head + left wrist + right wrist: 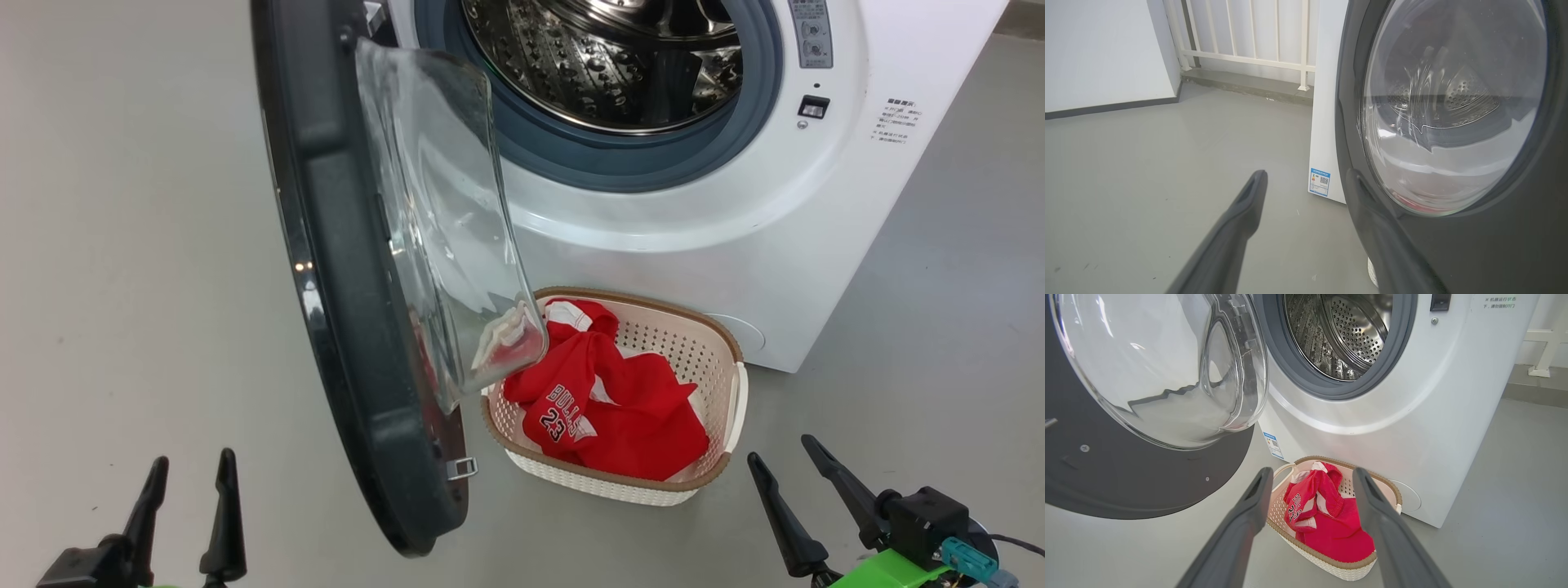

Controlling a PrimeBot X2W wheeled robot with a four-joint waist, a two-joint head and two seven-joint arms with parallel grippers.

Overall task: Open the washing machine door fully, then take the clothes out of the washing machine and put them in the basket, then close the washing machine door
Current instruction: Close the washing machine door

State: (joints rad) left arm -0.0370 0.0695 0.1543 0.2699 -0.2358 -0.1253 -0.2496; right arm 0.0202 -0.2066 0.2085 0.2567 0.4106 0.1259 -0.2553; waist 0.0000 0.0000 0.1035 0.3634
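Observation:
The washing machine [735, 220] stands ahead with its door [343, 269] swung wide open to the left, glass bowl [441, 229] facing right. Its steel drum [604, 57] looks bare inside. The red clothes [612, 400], one printed "BULLS 23", lie in the cream basket [718, 343] on the floor in front of the machine. My left gripper [189, 478] is open, low at the left, just outside the door's black rim [1453, 245]. My right gripper [784, 461] is open at the lower right, a little short of the basket [1327, 563] and the clothes [1331, 522].
Grey floor [122, 245] spreads around the machine. A white wall [1098, 53] and a white railing [1249, 36] stand behind the machine's left side. A small blue label [1319, 182] sits at the machine's lower corner.

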